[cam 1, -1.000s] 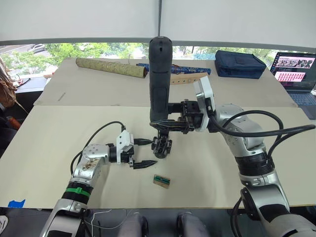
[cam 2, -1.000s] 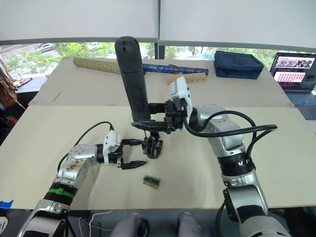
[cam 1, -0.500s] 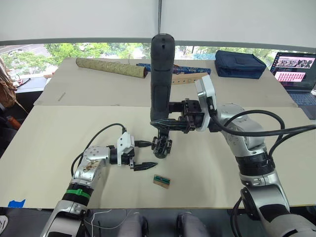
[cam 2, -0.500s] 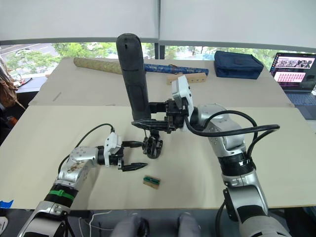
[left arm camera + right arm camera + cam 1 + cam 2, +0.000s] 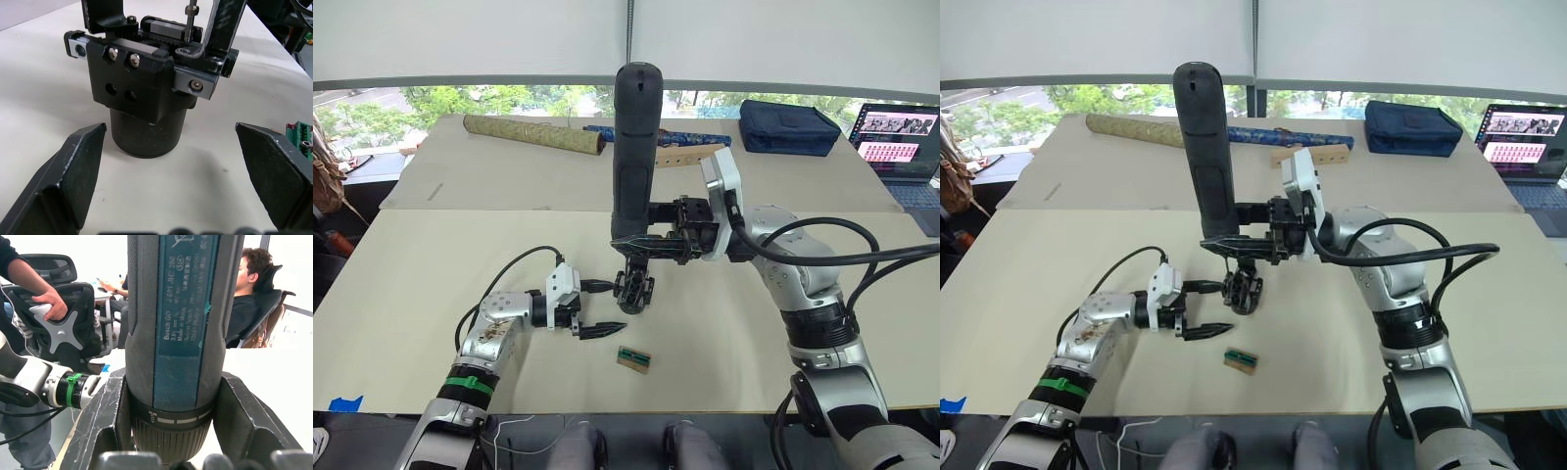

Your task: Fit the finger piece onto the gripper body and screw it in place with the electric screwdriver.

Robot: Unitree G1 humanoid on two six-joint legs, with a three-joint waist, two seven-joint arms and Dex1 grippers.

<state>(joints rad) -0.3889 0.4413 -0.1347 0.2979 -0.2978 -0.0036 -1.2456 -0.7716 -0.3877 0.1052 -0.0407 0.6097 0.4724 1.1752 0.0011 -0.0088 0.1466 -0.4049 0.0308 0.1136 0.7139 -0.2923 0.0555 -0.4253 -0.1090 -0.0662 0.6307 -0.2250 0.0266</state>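
Electric screwdriver (image 5: 171, 323) label reads "Bosch GO", "3.6V". Right end effector (image 5: 651, 245) clamps it upright, bit on gripper body (image 5: 633, 289). Left end effector (image 5: 602, 307) spread wide, empty, at body's 9 o'clock.

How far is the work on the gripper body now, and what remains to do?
Seemingly done: a finger piece already stands on the gripper body, though how well it is seated cannot be told. In hand: the right pincer holds the electric screwdriver upright, its bit down at the body's top. The left pincer is open beside the base. Left: finishing the screw and letting go.
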